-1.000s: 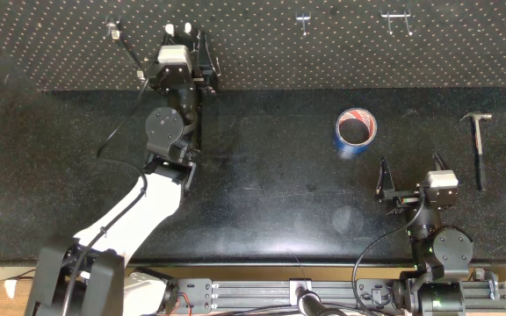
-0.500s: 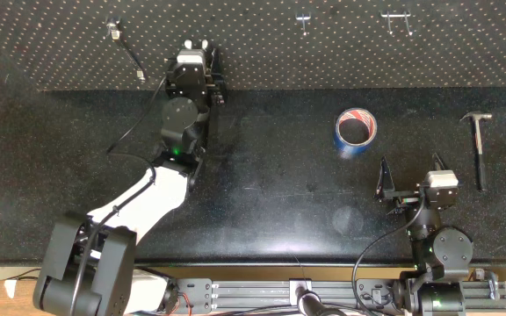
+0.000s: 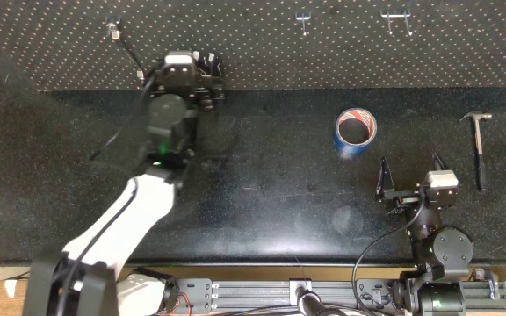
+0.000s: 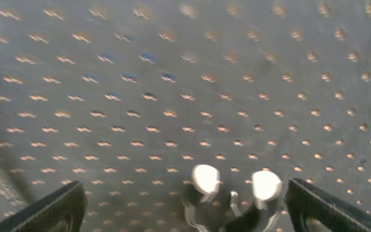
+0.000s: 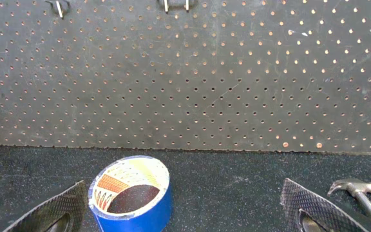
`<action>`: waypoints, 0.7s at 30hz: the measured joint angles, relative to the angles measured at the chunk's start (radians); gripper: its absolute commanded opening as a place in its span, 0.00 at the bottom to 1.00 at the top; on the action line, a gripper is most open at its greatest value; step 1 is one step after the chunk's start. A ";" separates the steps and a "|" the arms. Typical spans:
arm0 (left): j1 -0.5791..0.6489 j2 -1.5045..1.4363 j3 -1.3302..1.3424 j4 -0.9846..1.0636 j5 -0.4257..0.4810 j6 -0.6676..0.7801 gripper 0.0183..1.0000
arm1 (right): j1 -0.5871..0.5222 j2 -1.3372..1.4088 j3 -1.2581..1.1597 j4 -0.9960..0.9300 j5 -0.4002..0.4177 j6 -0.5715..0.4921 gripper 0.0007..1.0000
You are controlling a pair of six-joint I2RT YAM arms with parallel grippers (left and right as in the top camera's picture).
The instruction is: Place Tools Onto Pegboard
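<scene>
Up at the foot of the pegboard, movement from the left arm: over the last second its wrist has slid down the top view, off the board's higher rows and onto the line where board meets the black worktop. The white forearm has swung too, and it now runs up from the bottom-left corner on a longer, straighter diagonal than a second ago.

Now the pose. The left arm is stretched far forward with its wrist close against the board. The left gripper faces the perforated panel, its fingers spread wide. Between them sits a dark tool with two white rounded ends, up against the holes. No contact with either finger shows, and the tool is hooked on the board.

Over on the right, nothing has changed. The right arm sits folded low near its base, and the right gripper points up the worktop with its fingers spread and nothing between them. Ahead of it the blue tape roll lies on the worktop with its open core facing up, near the board but apart from it, exactly where it lay a second ago. The hammer hasn't budged either — it lies flat at the far right with its head toward the board, well apart from the tape. Two metal hooks and stand out of the board's upper rows above them, both bare.
</scene>
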 measured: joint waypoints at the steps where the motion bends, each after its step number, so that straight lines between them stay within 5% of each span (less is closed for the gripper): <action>1: 0.027 -0.044 0.005 -0.066 0.025 0.000 1.00 | 0.000 0.000 0.000 0.000 0.000 0.000 0.98; 8: 0.166 -0.288 -0.018 -0.389 0.153 0.000 1.00 | 0.000 0.000 0.000 0.000 0.000 0.000 0.98; 21: 0.238 -0.963 -0.512 -0.357 0.198 0.000 1.00 | 0.000 0.000 0.000 0.000 0.000 0.000 0.98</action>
